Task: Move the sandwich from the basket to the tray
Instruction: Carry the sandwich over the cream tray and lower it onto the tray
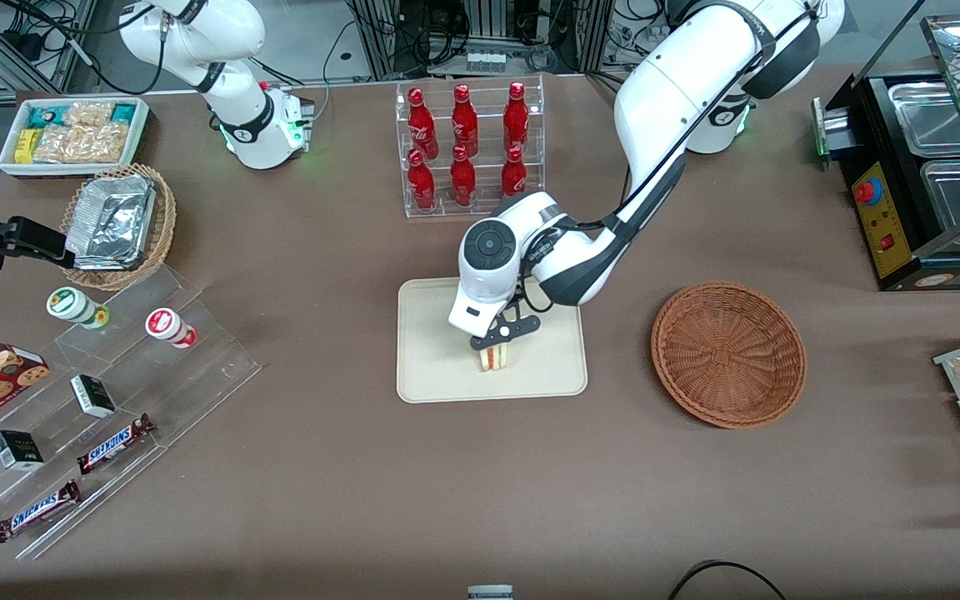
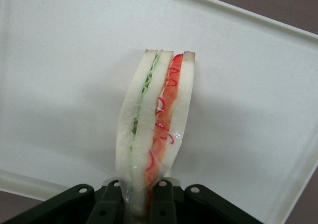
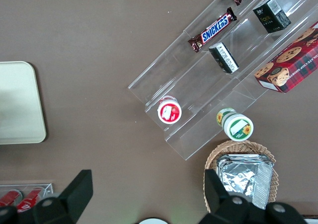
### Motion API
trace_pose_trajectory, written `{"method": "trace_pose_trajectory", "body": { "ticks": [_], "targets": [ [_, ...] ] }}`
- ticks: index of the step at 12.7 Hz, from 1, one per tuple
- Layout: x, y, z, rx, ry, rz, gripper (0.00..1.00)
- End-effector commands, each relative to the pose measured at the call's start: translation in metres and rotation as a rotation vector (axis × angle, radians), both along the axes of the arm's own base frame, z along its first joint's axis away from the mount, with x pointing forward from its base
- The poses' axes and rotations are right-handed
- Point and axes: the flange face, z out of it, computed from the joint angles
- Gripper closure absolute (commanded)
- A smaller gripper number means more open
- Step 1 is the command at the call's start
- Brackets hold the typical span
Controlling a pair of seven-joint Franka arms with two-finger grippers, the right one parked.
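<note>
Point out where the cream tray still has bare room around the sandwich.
The flat cream plastic tray is bare on both sides of the triangular white-bread sandwich, widest toward the parked arm's end. It is crowded only at the middle, where the hand is shut on the sandwich. The round reddish-brown wicker basket holds nothing.

The left arm point(image 1: 655, 125) is glossy white with black joint bands, a grey round cap, and a black gripper point(image 1: 503, 333).
</note>
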Motion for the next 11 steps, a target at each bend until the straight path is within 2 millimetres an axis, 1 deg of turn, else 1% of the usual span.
{"method": "trace_pose_trajectory", "body": {
  "ticks": [1, 2, 3, 4, 5, 7, 8, 9, 11],
  "targets": [
    [0.003, -0.006, -0.003, 0.02, -0.022, 0.019, 0.61],
    [0.004, -0.005, 0.0, 0.018, -0.026, 0.02, 0.01],
    [0.005, -0.005, 0.007, 0.015, -0.028, 0.023, 0.0],
    [0.012, 0.0, 0.02, 0.016, -0.032, 0.035, 0.0],
    [0.019, 0.0, 0.036, 0.021, -0.038, 0.035, 0.0],
    [0.038, 0.003, 0.076, 0.04, -0.037, 0.055, 0.0],
    [0.049, 0.013, 0.09, 0.049, -0.031, 0.076, 0.0],
    [0.053, 0.019, 0.102, 0.065, -0.025, 0.084, 0.0],
    [0.069, 0.049, 0.139, 0.092, -0.015, 0.051, 0.0]
  ]
}}
